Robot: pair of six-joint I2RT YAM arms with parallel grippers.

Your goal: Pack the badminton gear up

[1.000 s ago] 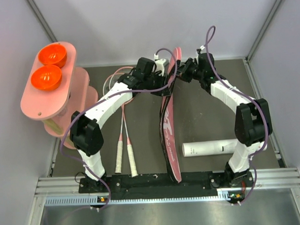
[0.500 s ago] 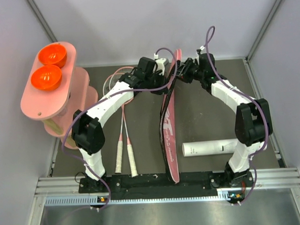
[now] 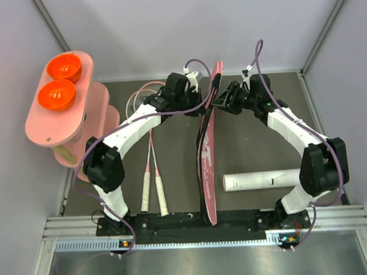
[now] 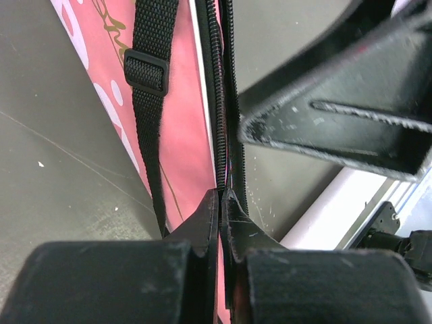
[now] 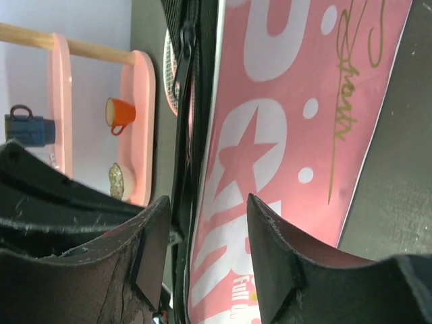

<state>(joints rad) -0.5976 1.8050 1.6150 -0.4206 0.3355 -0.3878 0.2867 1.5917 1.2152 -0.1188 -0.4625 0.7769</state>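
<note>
Opening step: the pink SPORT bag (image 3: 206, 155) stands on edge on the worktop (image 3: 256, 141); my left tool (image 4: 219, 202) pinches its zipper edge (image 4: 217, 101); my right tool (image 5: 204, 202) is spread astride it; next I'd grip the other lip and pull apart

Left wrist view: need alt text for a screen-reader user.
Close-up of the left hand, its black fingers pinched shut on the zipper edge of the pink bag. A black strap with a buckle runs down the bag's pink face, with dark table on either side.
</note>
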